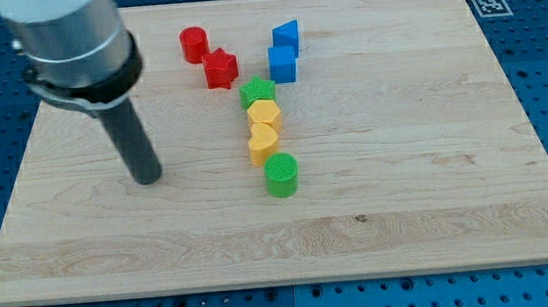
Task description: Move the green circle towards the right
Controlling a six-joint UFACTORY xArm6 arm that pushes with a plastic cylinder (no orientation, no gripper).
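Note:
The green circle (282, 174) is a short green cylinder near the middle of the wooden board (434, 190). It touches the lower end of a column of blocks. My tip (147, 177) rests on the board well to the view's left of the green circle, at about the same height in the view, with bare wood between them. The rod rises from the tip to the grey arm body at the view's top left.
Above the green circle stand a yellow heart (263, 143), a yellow hexagon (265, 114) and a green star (257, 92). Further up are a red star (220, 68), a red cylinder (194, 44) and two blue blocks (284, 62) (286, 37).

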